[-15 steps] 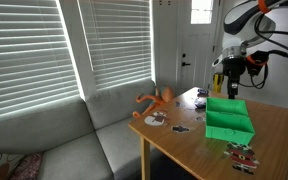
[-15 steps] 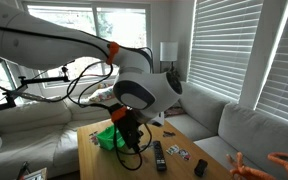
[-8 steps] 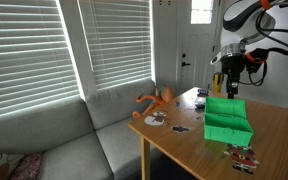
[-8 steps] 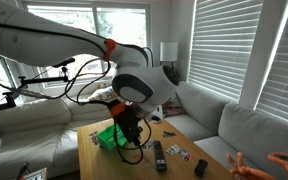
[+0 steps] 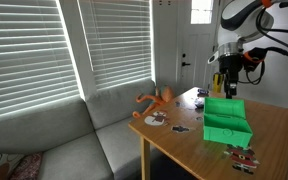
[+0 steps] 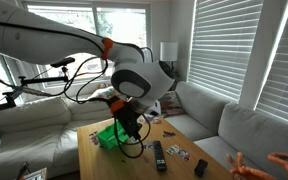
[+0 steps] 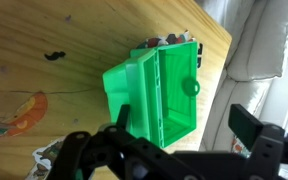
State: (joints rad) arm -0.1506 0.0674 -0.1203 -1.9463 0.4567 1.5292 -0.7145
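A bright green open-topped plastic bin stands on the wooden tabletop, away from the corners and well inside the edge that faces the grey sofa. In the wrist view the green bin is seen from above, its open top turned to the camera and a small round green knob visible inside it. A few small dark items lie just behind it, toward the tabletop edge, too blurred to be told apart.

The gripper is held off to the lid side of the bin and apart from it. The jaws are spread wide and released, and nothing is grasped between them. In the wrist view the gripper is seen with one dark finger on either side of the bin's outline. In an exterior view the gripper hangs just beyond the green bin.

An orange many-armed toy lies at the tabletop edge nearest the sofa, well apart from the bin. A black remote control is laid flat on the tabletop, near the bin and not touching it.
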